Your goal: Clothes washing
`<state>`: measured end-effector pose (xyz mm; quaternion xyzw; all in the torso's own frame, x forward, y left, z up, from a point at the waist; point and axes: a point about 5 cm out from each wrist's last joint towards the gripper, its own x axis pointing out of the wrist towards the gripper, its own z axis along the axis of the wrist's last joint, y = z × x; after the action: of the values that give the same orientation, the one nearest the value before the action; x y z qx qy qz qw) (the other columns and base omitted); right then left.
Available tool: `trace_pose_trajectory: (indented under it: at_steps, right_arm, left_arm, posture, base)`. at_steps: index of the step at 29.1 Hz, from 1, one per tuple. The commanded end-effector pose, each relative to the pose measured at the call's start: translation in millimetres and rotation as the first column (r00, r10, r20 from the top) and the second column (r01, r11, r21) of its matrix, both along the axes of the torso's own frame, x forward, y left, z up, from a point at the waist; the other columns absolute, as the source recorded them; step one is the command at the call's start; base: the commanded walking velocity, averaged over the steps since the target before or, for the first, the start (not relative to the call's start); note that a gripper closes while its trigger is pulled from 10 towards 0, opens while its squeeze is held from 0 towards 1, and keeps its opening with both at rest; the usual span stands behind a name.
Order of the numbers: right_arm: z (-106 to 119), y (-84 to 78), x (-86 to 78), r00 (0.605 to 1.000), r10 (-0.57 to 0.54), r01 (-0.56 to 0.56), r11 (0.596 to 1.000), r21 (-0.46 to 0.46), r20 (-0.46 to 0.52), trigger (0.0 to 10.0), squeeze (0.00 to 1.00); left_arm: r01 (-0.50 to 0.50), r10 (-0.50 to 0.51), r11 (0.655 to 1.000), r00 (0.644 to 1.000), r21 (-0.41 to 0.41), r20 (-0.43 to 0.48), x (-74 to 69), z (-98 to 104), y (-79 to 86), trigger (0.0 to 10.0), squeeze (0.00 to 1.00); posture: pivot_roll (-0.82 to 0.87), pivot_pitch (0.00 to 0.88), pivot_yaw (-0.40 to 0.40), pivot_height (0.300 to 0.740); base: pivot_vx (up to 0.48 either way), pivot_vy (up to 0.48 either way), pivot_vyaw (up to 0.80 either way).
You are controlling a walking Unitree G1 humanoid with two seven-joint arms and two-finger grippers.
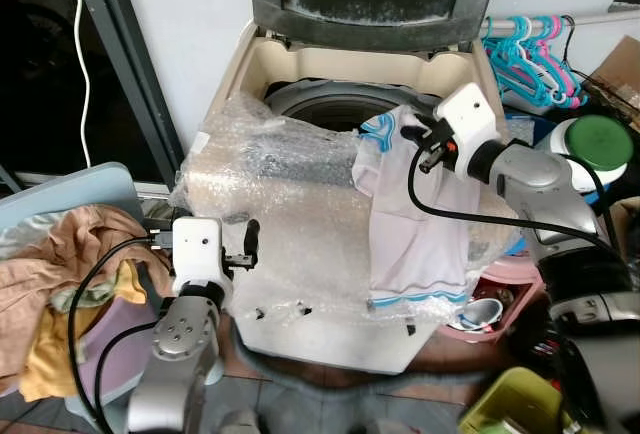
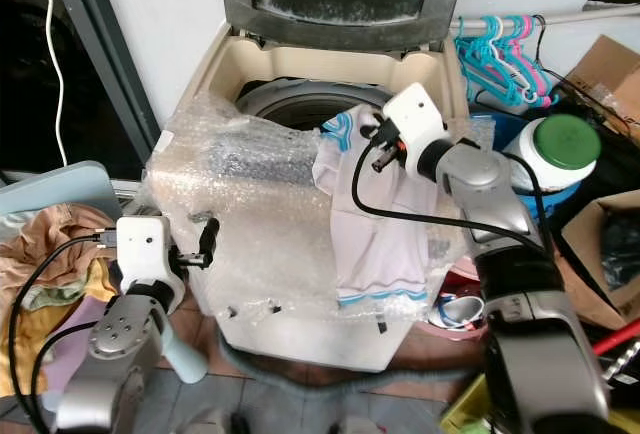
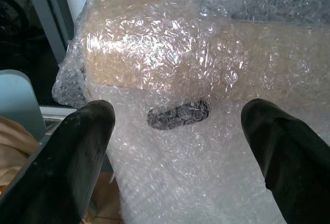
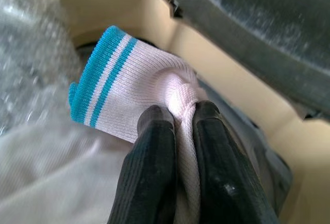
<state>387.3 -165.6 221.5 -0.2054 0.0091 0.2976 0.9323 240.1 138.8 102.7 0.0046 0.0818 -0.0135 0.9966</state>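
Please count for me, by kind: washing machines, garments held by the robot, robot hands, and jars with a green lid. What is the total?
Beige top-loading washing machine: 1
Pale pink knit garment with blue-striped cuffs, pinched in the right hand: 1
Robot hands, counting the open left hand: 2
White plastic jar with green lid: 1
Total: 5

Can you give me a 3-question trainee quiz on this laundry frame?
1. True or false: the right gripper is shut on the pale shirt with blue-striped cuffs.
2. The washing machine lid is: A) closed B) open C) removed.
3. Fill in: the left gripper is open, facing the ____ wrap covering the machine's front.

Key:
1. True; the cuff is pinched between the fingers at the drum's rim.
2. B.
3. Bubble.
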Motion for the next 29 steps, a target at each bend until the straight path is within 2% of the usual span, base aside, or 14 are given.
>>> trace_pose_trajectory:
  at_steps: [1, 4, 5, 8, 9, 10, 11, 12, 13, 14, 17, 20, 23, 29]
  right_arm:
    - [29.1, 6.3, 9.2, 0.995, -0.006, 0.004, 1.0, 0.019, 0.1, 0.0, 0.0]
    - [64.9, 14.4, 15.6, 0.968, -0.037, 0.016, 0.996, 0.085, 0.25, 0.0, 0.0]
    - [115.0, 23.1, 15.0, 0.899, -0.078, -0.014, 0.978, 0.207, 0.431, 0.0, 0.0]
    - [158.9, 30.7, 7.8, 0.802, -0.104, -0.057, 0.967, 0.25, 0.588, 0.0, 0.0]
    - [168.7, 34.5, 5.0, 0.768, -0.096, -0.07, 0.97, 0.232, 0.634, 0.9, 0.0]
    - [167.2, 35.5, 5.0, 0.764, -0.091, -0.064, 0.974, 0.216, 0.639, 7.8, 0.0]
    - [165.1, 35.9, 5.5, 0.764, -0.09, -0.057, 0.977, 0.206, 0.639, 7.8, 0.0]
    - [149.0, 38.0, 7.3, 0.793, -0.04, -0.076, 0.984, 0.164, 0.608, 10.0, 0.0]
    - [149.0, 38.0, 7.3, 0.793, -0.04, -0.076, 0.984, 0.164, 0.608, 10.0, 0.0]
    - [130.4, 39.1, 9.5, 0.828, 0.016, -0.096, 0.989, 0.114, 0.56, 10.0, 1.0]
    - [78.6, 33.7, 11.7, 0.902, 0.088, -0.107, 0.994, 0.021, 0.422, 10.0, 1.0]
    - [63.3, 27.6, 9.2, 0.915, 0.089, -0.109, 0.994, 0.029, 0.393, 10.0, 1.0]
    - [43.3, 15.1, 2.0, 0.928, 0.053, -0.086, 0.994, 0.074, 0.368, 10.0, 1.0]
    - [-2.6, -1.8, -39.7, 0.935, -0.137, 0.044, 0.96, 0.278, 0.327, 10.0, 1.0]
  left_arm:
    - [-0.009, 0.009, 1.0, 1.0, 0.005, 0.0, 1.9, 0.9, 1.0, 10.0, 0.0]
    - [-0.017, 0.017, 1.0, 1.0, 0.006, 0.003, 2.3, 1.0, 1.6, 10.0, 0.0]
    - [-0.027, 0.027, 1.0, 1.0, 0.006, 0.007, 2.8, 1.5, 2.1, 10.0, 0.0]
    - [-0.038, 0.038, 0.999, 0.999, 0.007, 0.012, 3.1, 2.5, 2.9, 10.0, 0.0]
    - [-0.047, 0.046, 0.999, 0.999, 0.008, 0.015, 2.8, 2.8, 4.0, 10.0, 0.0]
    - [-0.05, 0.05, 0.999, 0.999, 0.008, 0.015, 2.6, 2.7, 4.5, 10.0, 0.0]
    - [-0.051, 0.051, 0.999, 0.999, 0.007, 0.014, 2.6, 2.5, 4.7, 10.0, 0.0]
    - [-0.051, 0.051, 0.999, 0.999, 0.006, 0.014, 2.4, 2.4, 4.2, 10.0, 0.0]
    - [-0.051, 0.051, 0.999, 0.999, 0.006, 0.014, 2.4, 2.4, 4.2, 10.0, 0.0]
    - [-0.05, 0.05, 0.999, 0.999, 0.006, 0.014, 2.2, 2.4, 3.5, 10.0, 0.0]
    - [-0.046, 0.046, 0.999, 0.999, 0.005, 0.013, 1.8, 2.1, 2.1, 10.0, 0.0]
    - [-0.044, 0.044, 0.999, 0.999, 0.003, 0.013, 1.5, 2.3, 1.8, 10.0, 0.0]
    - [-0.046, 0.046, 0.999, 0.999, -0.005, 0.019, 1.0, 2.8, 1.6, 10.0, 0.0]
    - [-0.052, 0.052, 0.999, 0.998, -0.004, 0.028, 0.0, 2.5, 0.1, 10.0, 0.0]
  posture:
    - [-0.05, 0.019, -0.007, 0.74]
    - [-0.05, 0.015, -0.009, 0.74]
    - [-0.04, 0.014, -0.012, 0.74]
    - [-0.04, 0.01, -0.02, 0.74]
    - [-0.04, 0.01, -0.021, 0.74]
    - [-0.04, 0.009, -0.022, 0.74]
    - [-0.04, 0.009, -0.022, 0.74]
    - [-0.04, 0.01, -0.024, 0.74]
    - [-0.04, 0.01, -0.024, 0.74]
    - [-0.04, 0.01, -0.024, 0.74]
    - [-0.05, 0.014, -0.022, 0.74]
    - [-0.05, 0.016, -0.019, 0.74]
    - [-0.06, 0.016, -0.016, 0.74]
    - [-0.06, 0.006, -0.029, 0.74]
  base:
    - [0.0, 0.0, 0.0]
    - [0.0, 0.0, 0.0]
    - [0.0, 0.0, 0.0]
    - [0.0, 0.0, 0.0]
    - [0.0, 0.0, 0.0]
    - [0.0, 0.0, 0.0]
    - [0.0, 0.0, 0.0]
    - [0.0, 0.0, 0.0]
    - [0.0, 0.0, 0.0]
    - [0.0, 0.0, 0.0]
    - [0.0, 0.0, 0.0]
    - [0.0, 0.0, 0.0]
    - [0.0, 0.0, 0.0]
    - [0.0, 0.0, 0.0]
